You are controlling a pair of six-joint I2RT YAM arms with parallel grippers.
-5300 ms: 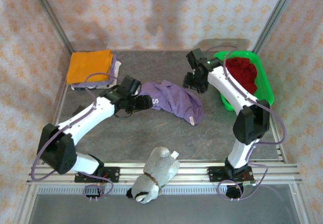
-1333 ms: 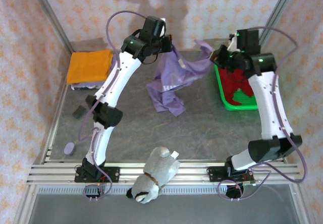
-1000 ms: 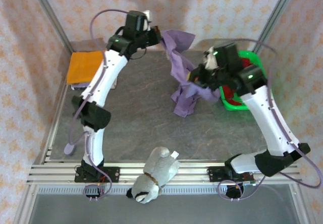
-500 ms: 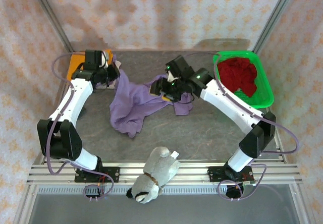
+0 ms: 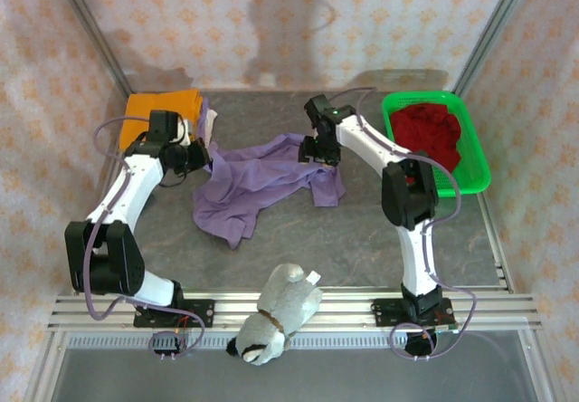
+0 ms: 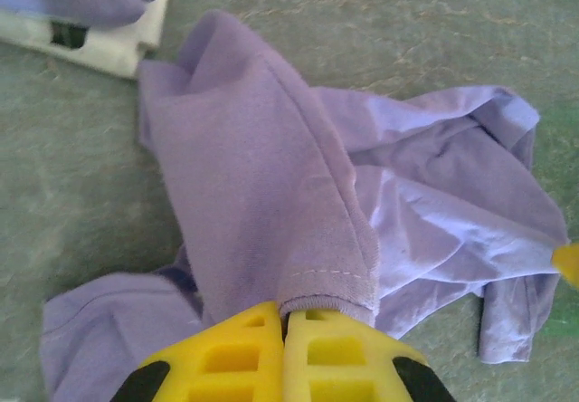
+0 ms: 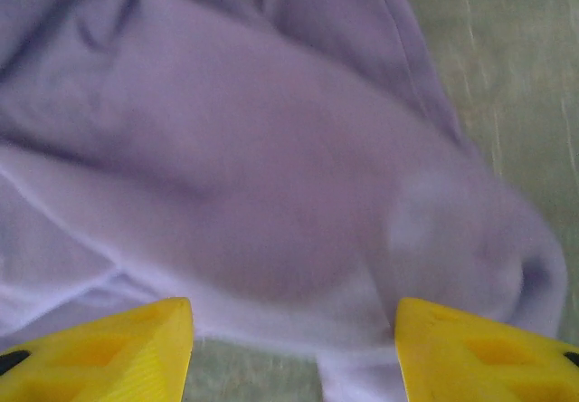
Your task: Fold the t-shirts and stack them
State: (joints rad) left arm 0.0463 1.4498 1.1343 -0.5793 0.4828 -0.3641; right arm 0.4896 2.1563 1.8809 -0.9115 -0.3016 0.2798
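Observation:
The lavender t-shirt (image 5: 258, 177) lies crumpled and spread across the middle of the table. My left gripper (image 5: 194, 153) is at its left end. In the left wrist view that gripper (image 6: 288, 316) is shut on a hemmed edge of the lavender shirt (image 6: 262, 176). My right gripper (image 5: 320, 151) hovers over the shirt's right end. In the right wrist view it (image 7: 294, 320) stands open, with the lavender cloth (image 7: 271, 167) just below and nothing held. An orange t-shirt (image 5: 163, 112) lies folded at the back left. A dark red t-shirt (image 5: 432, 130) sits bunched in the basket.
The green basket (image 5: 479, 162) stands at the back right. A grey-and-white plush toy (image 5: 276, 311) lies on the near rail between the arm bases. Under the orange shirt a folded lavender and white layer (image 6: 109, 22) shows. Patterned walls enclose the table.
Both arms lowered the raised lavender shirt onto the table. My right gripper opened, let go of it and drew back a little. My left gripper kept its hold and shifted slightly nearer.

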